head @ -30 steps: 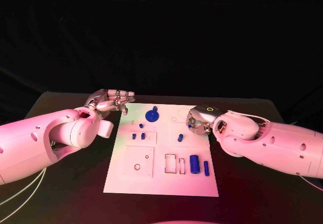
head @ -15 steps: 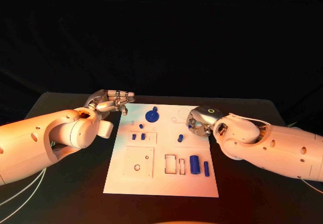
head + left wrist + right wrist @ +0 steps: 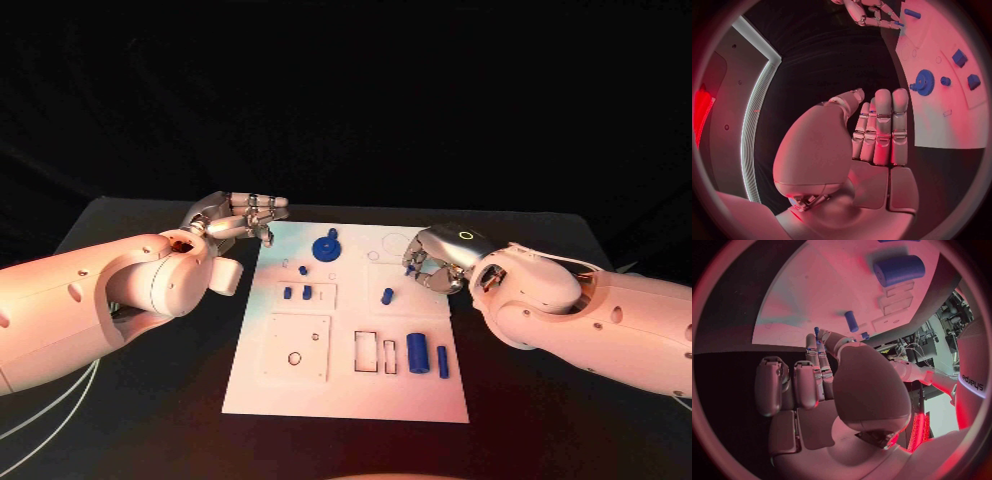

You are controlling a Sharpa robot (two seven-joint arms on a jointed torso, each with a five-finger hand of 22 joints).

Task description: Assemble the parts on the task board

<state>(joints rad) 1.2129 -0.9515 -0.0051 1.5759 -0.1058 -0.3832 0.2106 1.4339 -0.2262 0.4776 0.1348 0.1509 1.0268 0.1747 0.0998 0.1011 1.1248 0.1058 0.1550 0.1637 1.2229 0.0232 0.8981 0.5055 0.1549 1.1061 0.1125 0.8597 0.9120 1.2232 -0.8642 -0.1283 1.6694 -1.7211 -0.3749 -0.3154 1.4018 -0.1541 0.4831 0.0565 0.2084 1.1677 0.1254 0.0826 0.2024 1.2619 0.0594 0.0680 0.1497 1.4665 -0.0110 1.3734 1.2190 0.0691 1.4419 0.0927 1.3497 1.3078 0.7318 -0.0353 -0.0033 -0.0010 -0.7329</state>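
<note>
The white task board (image 3: 346, 392) lies mid-table. On it are a blue gear (image 3: 329, 245), two small blue blocks (image 3: 297, 293), a short blue peg (image 3: 387, 295), a thick blue cylinder (image 3: 417, 351) and a thin blue bar (image 3: 441, 361). My right hand (image 3: 437, 262) hovers at the board's right edge and pinches a small blue part (image 3: 817, 332) between thumb and fingertip. My left hand (image 3: 235, 213) floats off the board's far left corner, fingers straight, holding nothing. The left wrist view shows the gear (image 3: 923, 82) beyond its fingertips.
Black table (image 3: 130, 420) surrounds the board on all sides. Rectangular cut-outs (image 3: 375, 352) sit beside the thick cylinder, and a square plate with a round hole (image 3: 296, 348) lies at the board's near left.
My right arm and hand have risen slightly. The left hand has stayed still.
</note>
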